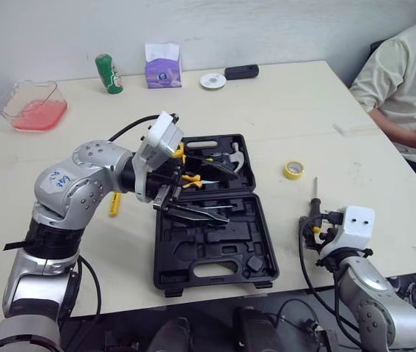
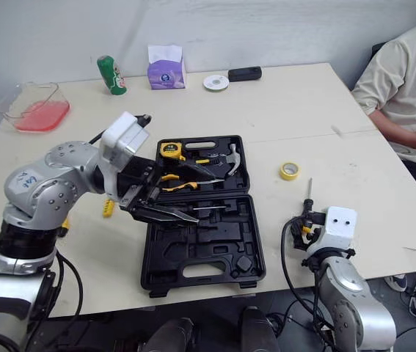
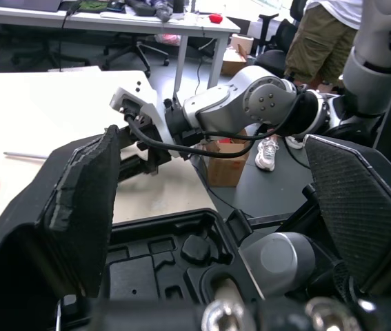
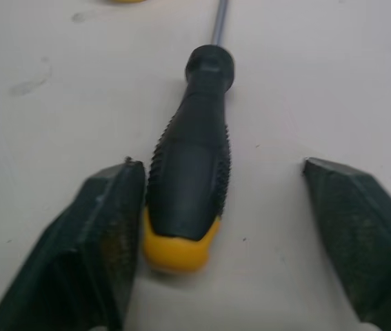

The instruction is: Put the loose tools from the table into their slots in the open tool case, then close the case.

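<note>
At the far left of the counter (image 1: 303, 110) sit a clear tub (image 1: 35, 108) holding something pink, a green can (image 1: 108, 73) and a purple tissue box (image 1: 163, 67). Moving right, we see a small yellow object (image 1: 114, 204) lying just left of the open black case (image 1: 215, 257), which lies mid-counter. The left tool (image 1: 219, 196) hangs over the case with its two black fingers spread wide and nothing between them. The case's far half holds a yellow tape measure (image 2: 169, 149), yellow-handled pliers (image 2: 174, 185) and a hammer (image 1: 235, 152); several moulded slots in the near half are bare. Beyond the case are a white tape roll (image 1: 213, 81) and a black device (image 1: 241, 71). To the case's right lies a yellow tape roll (image 1: 293, 170), and nearer us the screwdriver (image 4: 188, 172) lies flat on the counter, its shaft pointing away. The right tool (image 4: 219, 165) straddles its black-and-yellow handle, fingers wide apart, one finger just beside the grip, not clamped. A seated person (image 1: 406, 88) is at the far right.
</note>
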